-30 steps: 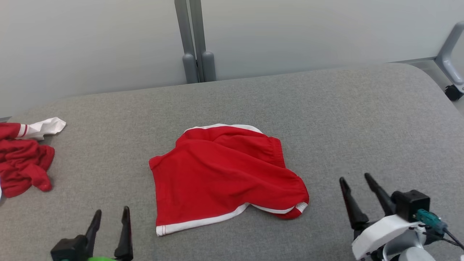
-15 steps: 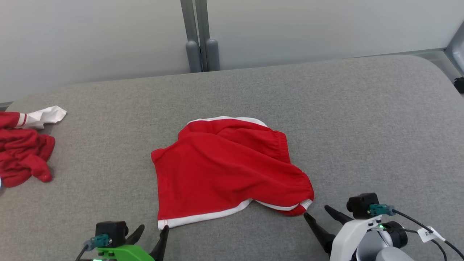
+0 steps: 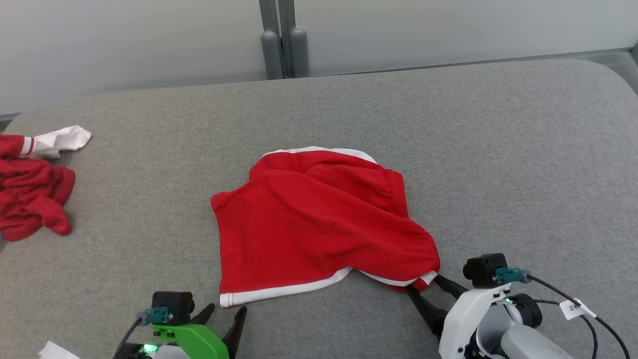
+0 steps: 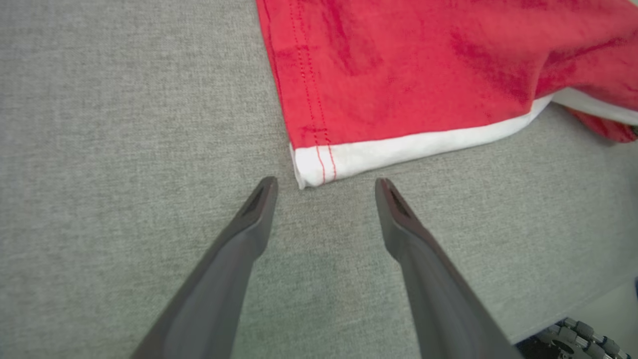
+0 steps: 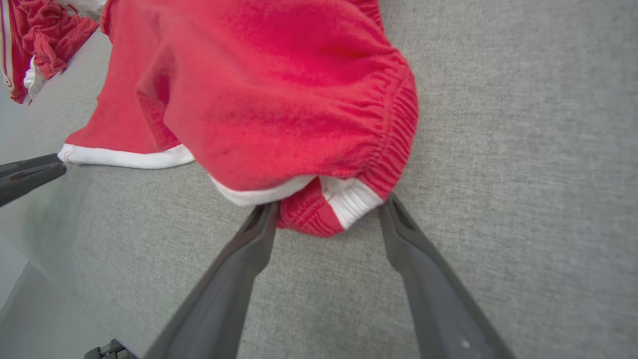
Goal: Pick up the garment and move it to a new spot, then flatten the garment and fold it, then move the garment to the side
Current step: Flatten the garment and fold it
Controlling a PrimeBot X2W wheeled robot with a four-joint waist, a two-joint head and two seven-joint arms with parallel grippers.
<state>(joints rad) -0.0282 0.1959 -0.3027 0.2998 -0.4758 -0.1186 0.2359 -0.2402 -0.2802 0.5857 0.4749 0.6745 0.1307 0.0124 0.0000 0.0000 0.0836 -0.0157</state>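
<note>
The garment (image 3: 319, 224) is a pair of red shorts with white trim, lying rumpled in the middle of the grey padded table (image 3: 498, 149). My left gripper (image 3: 227, 313) stands open just short of the near-left hem corner (image 4: 314, 169); in the left wrist view the left gripper (image 4: 326, 183) has both tips on bare table. My right gripper (image 3: 426, 286) is open at the near-right corner. In the right wrist view the right gripper (image 5: 330, 204) has the bunched waistband corner (image 5: 324, 209) between its open tips, with nothing pinched.
Another red and white garment (image 3: 30, 199) lies crumpled at the table's left edge. Two grey posts (image 3: 284, 45) stand behind the far edge against a pale wall. A white scrap (image 3: 57, 351) shows at the lower left. The table's near edge lies close behind both grippers.
The head camera has tilted down. Both grippers have tipped forward and come in to the garment's two near corners, staying open. The garment itself lies as before.
</note>
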